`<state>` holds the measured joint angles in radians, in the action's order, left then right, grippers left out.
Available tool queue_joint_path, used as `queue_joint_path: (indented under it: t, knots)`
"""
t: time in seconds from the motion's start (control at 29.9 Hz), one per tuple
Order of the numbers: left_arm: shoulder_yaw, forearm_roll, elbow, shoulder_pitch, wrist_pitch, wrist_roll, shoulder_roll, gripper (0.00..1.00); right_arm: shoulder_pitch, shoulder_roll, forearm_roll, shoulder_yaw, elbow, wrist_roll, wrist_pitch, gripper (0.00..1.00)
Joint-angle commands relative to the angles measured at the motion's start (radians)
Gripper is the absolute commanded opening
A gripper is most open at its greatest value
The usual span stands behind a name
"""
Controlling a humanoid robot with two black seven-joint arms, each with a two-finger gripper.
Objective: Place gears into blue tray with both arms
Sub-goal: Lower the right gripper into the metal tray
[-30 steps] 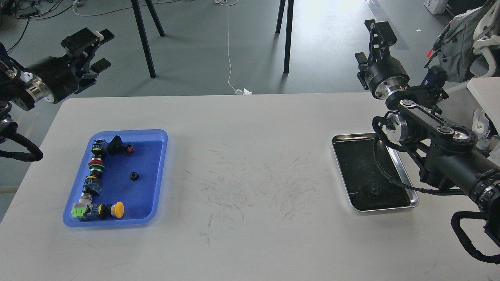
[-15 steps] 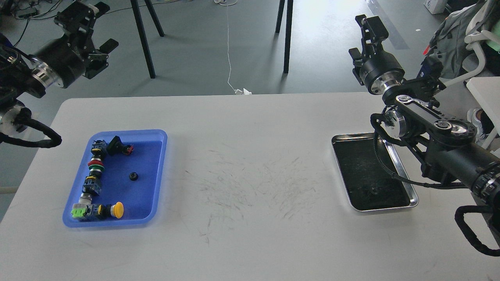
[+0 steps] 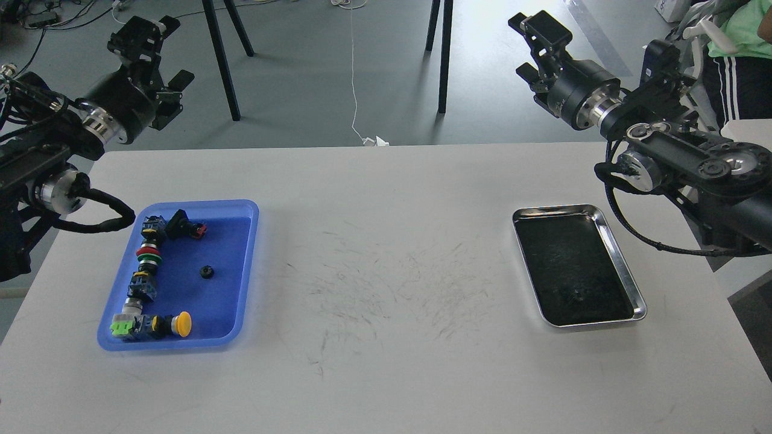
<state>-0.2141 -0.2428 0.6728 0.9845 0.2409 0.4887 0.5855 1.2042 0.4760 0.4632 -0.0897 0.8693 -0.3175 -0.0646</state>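
One tiny black toothed gear [image 3: 578, 295] lies in the silver metal tray [image 3: 609, 234], near its front rim. Right claw [image 3: 531, 45], released and empty, is nearer; left claw [image 3: 154, 51], also released, hangs beyond the blue plastic tray [image 3: 247, 265], which holds one gear [image 3: 207, 272].

Gear [image 3: 207, 272] in tray [image 3: 248, 265] left; metal tray [image 3: 627, 283] right

L arm [image 3: 90, 120] swung inward; R arm [image 3: 663, 157] pulled back off silver tray [image 3: 627, 283].
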Motion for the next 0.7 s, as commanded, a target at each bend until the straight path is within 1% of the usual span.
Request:
queue_joint_path:
  t: [0.0, 0.1, 0.17, 0.23, 0.3, 0.4, 0.47, 0.57, 0.67]
  knots:
    - [-0.002, 0.002, 0.002, -0.013, -0.012, 0.000, -0.006, 0.99, 0.096, 0.039, 0.006, 0.155, 0.062, -0.011, -0.064, 0.98]
    - [-0.007, 0.011, -0.004, -0.020, -0.005, 0.000, -0.012, 0.99, 0.165, 0.047, 0.011, 0.260, 0.095, -0.011, -0.083, 0.98]
    - [-0.010, 0.023, -0.010, -0.018, -0.017, 0.000, -0.021, 0.99, 0.190, 0.047, 0.014, 0.304, 0.103, -0.011, -0.083, 0.98]
    - [-0.013, 0.025, -0.033, -0.017, -0.009, 0.000, -0.035, 0.99, 0.201, 0.046, 0.023, 0.338, 0.115, -0.005, -0.083, 0.98]
    - [-0.016, 0.028, -0.056, -0.012, -0.002, 0.000, -0.058, 0.99, 0.213, 0.047, 0.064, 0.370, 0.143, -0.005, -0.083, 0.98]
    - [-0.013, 0.031, -0.078, -0.014, 0.011, 0.000, -0.078, 0.99, 0.232, 0.052, 0.184, 0.419, 0.204, -0.005, -0.083, 0.97]
    - [-0.013, 0.017, -0.094, -0.017, 0.032, 0.000, -0.082, 0.99, 0.245, 0.078, 0.259, 0.432, 0.243, -0.009, -0.083, 0.97]
    - [-0.016, 0.013, -0.116, -0.015, 0.112, 0.000, -0.085, 0.99, 0.247, 0.108, 0.365, 0.439, 0.293, -0.023, -0.096, 0.97]
    - [-0.001, 0.008, -0.133, -0.010, 0.127, 0.000, -0.121, 0.99, 0.252, 0.133, 0.443, 0.456, 0.319, -0.051, -0.112, 0.97]
